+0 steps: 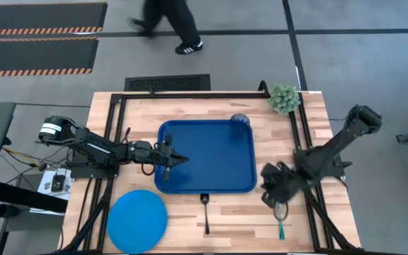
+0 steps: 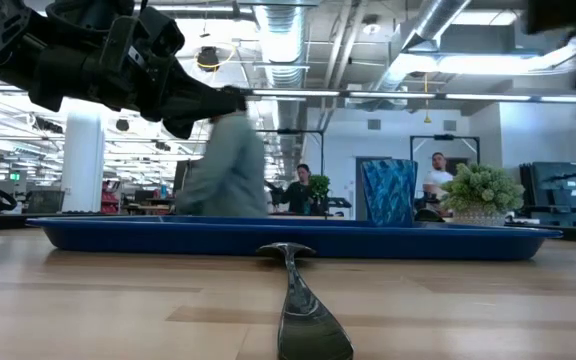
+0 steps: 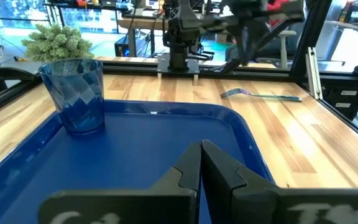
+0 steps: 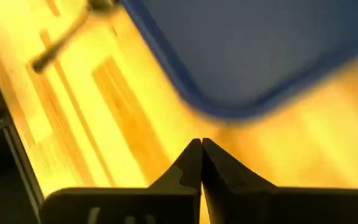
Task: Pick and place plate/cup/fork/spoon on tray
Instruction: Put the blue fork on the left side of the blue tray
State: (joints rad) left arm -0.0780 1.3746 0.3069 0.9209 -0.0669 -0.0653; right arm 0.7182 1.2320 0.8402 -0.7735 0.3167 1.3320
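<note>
I see the tray [image 1: 207, 157] at the centre of the table [image 1: 310, 227]. The cup [image 1: 240, 124] stands upright in the tray's far right corner, in front of a small potted plant [image 1: 284, 98] on the table's far right edge.

The plate [image 1: 137, 220] lies flat on the table at the near left, apart from the tray. The spoon [image 1: 205, 210] lies on the table just at the tray's near rim, its handle pointing toward the near edge. The fork [image 1: 280, 219] lies on the table near the tray's near right corner.

My left gripper [image 1: 178, 159] hangs over the left part of the tray; its fingers [image 3: 219, 165] are clenched together with nothing between them.

My right gripper [image 1: 273, 195] is above the table just right of the tray's near right corner and just beyond the fork's far end. Its fingers [image 4: 191, 165] are pressed together at the tips, holding nothing that I can see.

A person [image 1: 168, 21] walks on the floor beyond the table.
</note>
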